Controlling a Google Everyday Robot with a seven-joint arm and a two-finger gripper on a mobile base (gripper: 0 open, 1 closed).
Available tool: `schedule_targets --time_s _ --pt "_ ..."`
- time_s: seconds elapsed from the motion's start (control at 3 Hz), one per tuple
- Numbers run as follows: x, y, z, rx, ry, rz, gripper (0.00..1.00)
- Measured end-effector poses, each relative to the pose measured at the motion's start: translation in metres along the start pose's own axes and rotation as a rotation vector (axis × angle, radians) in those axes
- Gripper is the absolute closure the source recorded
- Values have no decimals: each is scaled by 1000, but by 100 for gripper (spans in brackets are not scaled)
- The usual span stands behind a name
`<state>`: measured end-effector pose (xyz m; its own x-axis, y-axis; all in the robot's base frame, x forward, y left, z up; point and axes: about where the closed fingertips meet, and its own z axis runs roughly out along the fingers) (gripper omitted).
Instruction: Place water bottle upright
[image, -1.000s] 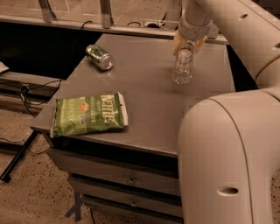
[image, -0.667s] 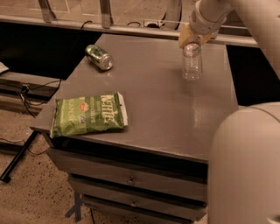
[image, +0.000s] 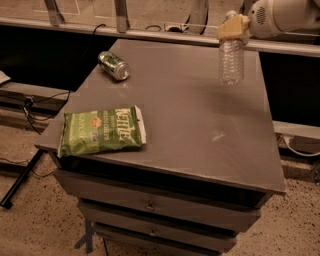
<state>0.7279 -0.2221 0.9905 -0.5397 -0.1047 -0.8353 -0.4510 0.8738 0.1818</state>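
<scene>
Carried further toward 1 o'clock of cabinet top (image: 190, 115) since earlier frame: water bottle (image: 231, 64). Pinched at neck by gripper (image: 233, 28), hangs vertical so base lands flat; contact unclear.

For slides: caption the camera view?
End effector holds water bottle upright by its neck at the table's far right; can and chip bag lie left.

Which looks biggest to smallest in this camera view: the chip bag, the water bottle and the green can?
1. Chip bag, though it lies nearest the camera.
2. Water bottle, far back, with the robot's hand at its neck.
3. Green can, also far back, clearly smaller than the bottle.
</scene>
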Motion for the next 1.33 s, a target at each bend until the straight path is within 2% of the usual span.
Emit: schedule_targets --time_s 0.33,0.67,1.0,1.33 --pt "10 1 -34 -91 -116 -32 100" --pt "36 10 -58 -177 -180 -105 100" --pt "59 27 -69 -289 -252 -210 100" --pt "65 59 -73 -435 -408 -368 100"
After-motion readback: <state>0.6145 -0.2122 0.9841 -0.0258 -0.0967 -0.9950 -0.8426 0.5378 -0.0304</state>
